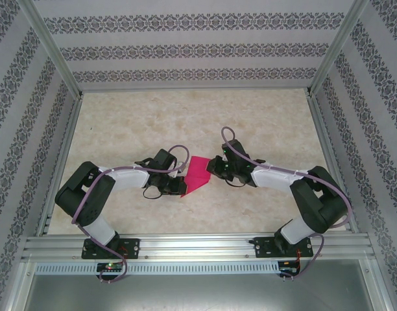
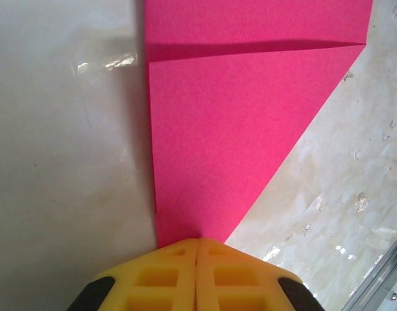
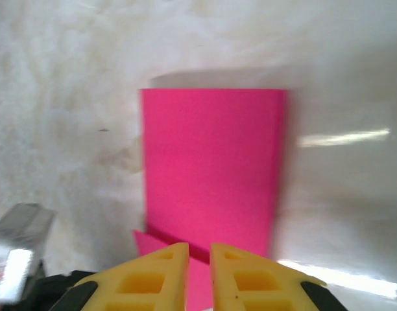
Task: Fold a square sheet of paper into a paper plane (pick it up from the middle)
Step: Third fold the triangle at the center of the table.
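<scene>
The square sheet of paper point(image 1: 197, 173) is magenta-pink and lies folded on the table between both arms. In the left wrist view the paper point(image 2: 224, 129) narrows toward me, with a crease and shadow line across its far part. My left gripper point(image 2: 197, 241) is shut, its yellow fingers pressed together with their tips at the paper's narrow end; in the top view the left gripper point(image 1: 181, 186) sits at the paper's near-left corner. My right gripper point(image 1: 210, 167) is at the paper's right edge. In the right wrist view the gripper point(image 3: 199, 246) stands open by a narrow gap over a folded flap of the paper point(image 3: 211, 162).
The tabletop point(image 1: 140, 123) is pale marble-patterned. Patterned walls with metal posts point(image 1: 52, 52) enclose it on three sides. An aluminium rail point(image 1: 198, 245) runs along the near edge, seen again as a rail point(image 2: 386, 285) in the left wrist view.
</scene>
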Robot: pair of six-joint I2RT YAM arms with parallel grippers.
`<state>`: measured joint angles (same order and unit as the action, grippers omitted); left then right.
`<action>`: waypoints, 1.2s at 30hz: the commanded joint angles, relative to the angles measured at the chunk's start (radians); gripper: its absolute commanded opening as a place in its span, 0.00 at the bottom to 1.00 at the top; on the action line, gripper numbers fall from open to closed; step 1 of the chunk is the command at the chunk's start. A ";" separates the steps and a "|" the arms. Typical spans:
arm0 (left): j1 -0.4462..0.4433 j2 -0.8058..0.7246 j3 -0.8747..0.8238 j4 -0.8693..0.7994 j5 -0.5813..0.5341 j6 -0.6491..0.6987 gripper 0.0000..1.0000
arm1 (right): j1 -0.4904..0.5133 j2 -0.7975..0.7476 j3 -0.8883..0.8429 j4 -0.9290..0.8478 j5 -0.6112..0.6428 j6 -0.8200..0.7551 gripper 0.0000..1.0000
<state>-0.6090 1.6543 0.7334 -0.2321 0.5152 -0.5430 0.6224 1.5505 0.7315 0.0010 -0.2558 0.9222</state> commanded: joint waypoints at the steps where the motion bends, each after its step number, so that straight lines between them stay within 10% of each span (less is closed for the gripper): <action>1: -0.002 0.059 -0.032 -0.124 -0.073 0.031 0.09 | 0.059 0.060 0.042 0.044 -0.021 0.014 0.17; 20: -0.003 -0.124 0.123 -0.215 0.009 -0.026 0.17 | 0.099 0.232 0.002 0.066 -0.008 0.016 0.11; 36: -0.004 0.084 0.152 0.010 0.170 -0.169 0.18 | 0.091 0.238 -0.019 0.126 -0.020 0.056 0.11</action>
<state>-0.6098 1.7260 0.8886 -0.2977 0.6514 -0.6838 0.7238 1.7630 0.7429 0.1509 -0.2974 0.9710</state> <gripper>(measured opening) 0.174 0.109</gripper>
